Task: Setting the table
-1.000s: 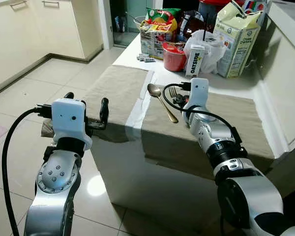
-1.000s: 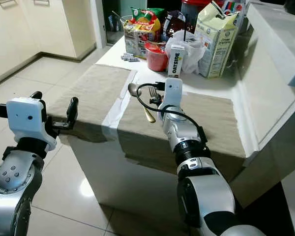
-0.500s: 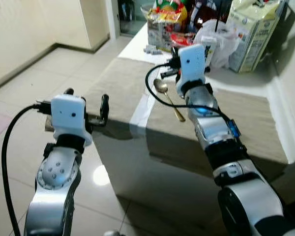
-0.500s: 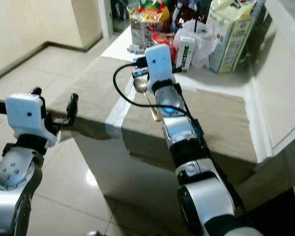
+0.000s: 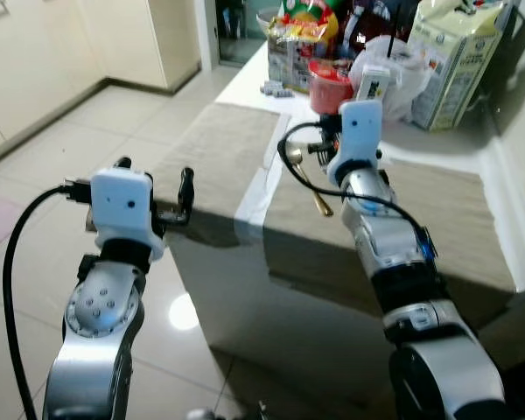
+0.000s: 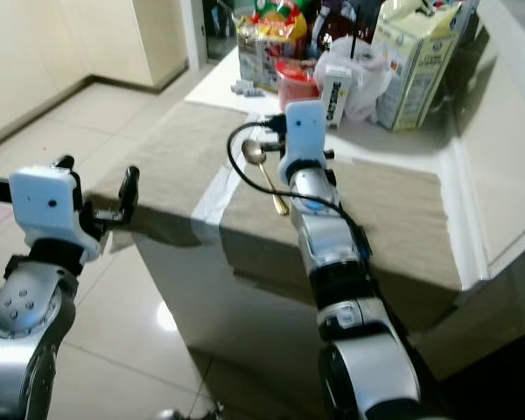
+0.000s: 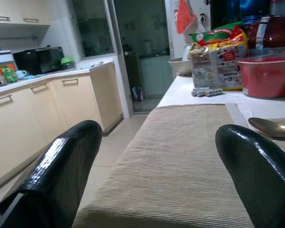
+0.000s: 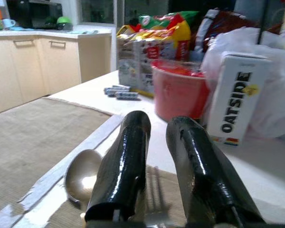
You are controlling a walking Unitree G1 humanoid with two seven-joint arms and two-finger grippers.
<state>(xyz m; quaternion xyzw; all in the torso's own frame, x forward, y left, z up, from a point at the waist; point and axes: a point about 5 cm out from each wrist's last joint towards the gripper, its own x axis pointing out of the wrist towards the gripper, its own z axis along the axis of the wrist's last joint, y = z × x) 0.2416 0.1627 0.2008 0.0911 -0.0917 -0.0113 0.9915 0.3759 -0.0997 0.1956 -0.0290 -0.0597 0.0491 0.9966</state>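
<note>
Left eye view: the desk [image 5: 245,83] carries two tan mats; the left mat [image 5: 223,153] and the right mat [image 5: 437,210] lie side by side with a white strip between them. A spoon [image 5: 308,179] rests at the right mat's far-left part, bowl toward the clutter behind. The right gripper [image 5: 328,147] hangs just beside the spoon, hidden behind its white wrist housing. The left gripper [image 5: 153,185] is held over the left mat's near-left part.

Right eye view: behind the mats stand a red bowl [image 6: 296,83], an Oatside carton [image 6: 334,89], a white bag [image 6: 367,66] and a larger carton [image 6: 411,61].

Left wrist view: the left gripper's fingers [image 7: 61,166] are spread wide, with the left mat between them.

Right wrist view: the right gripper's fingers [image 8: 123,161] stand close together with a narrow gap. A fork [image 8: 154,190] lies under them, blurred, seemingly not pinched, next to the spoon's bowl.
</note>
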